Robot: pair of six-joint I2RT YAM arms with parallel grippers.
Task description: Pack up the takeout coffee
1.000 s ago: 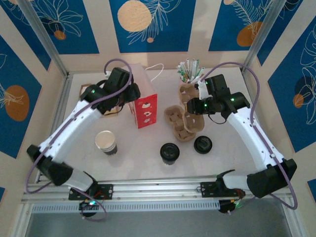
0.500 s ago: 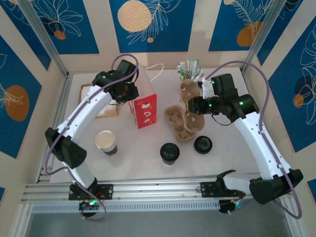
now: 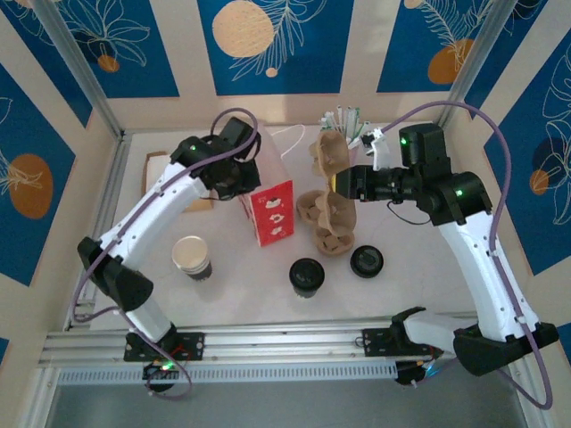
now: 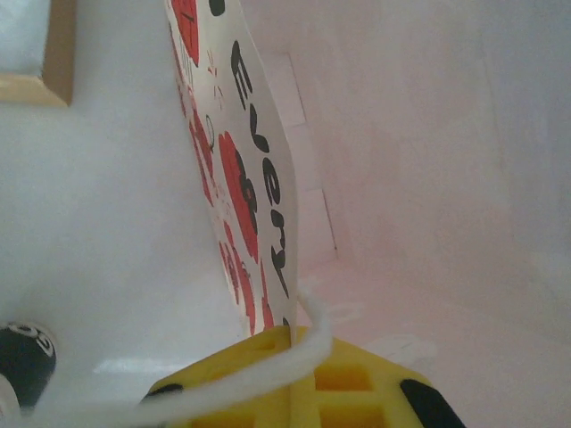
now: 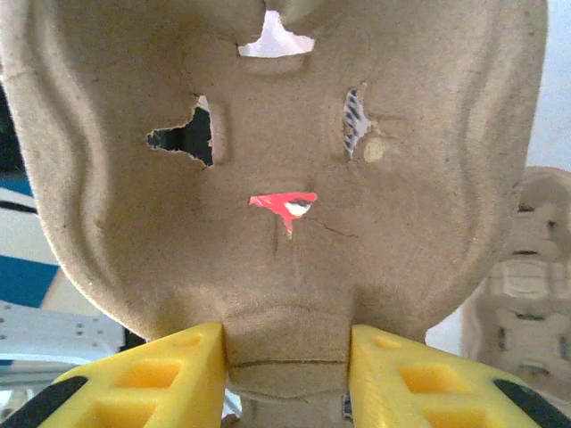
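Top external view: the left gripper (image 3: pixel 241 176) has its jaws pressed together on the top rim of the red-and-white bag (image 3: pixel 272 212), which leans. The right gripper (image 3: pixel 346 178) pinches a cardboard cup carrier (image 3: pixel 326 153), held on edge at the bag's 2 o'clock. The takeout coffee (image 3: pixel 306 276), black lid on, stands at the bag's 5 o'clock, well apart from both grippers. An open paper cup (image 3: pixel 192 257) is at its 9 o'clock and a flat black lid (image 3: pixel 367 261) at its 3 o'clock.

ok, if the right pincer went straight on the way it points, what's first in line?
Beyond the cardboard carrier it grips, the right pincer likely meets the red-and-white bag; red shows through the carrier's hole.
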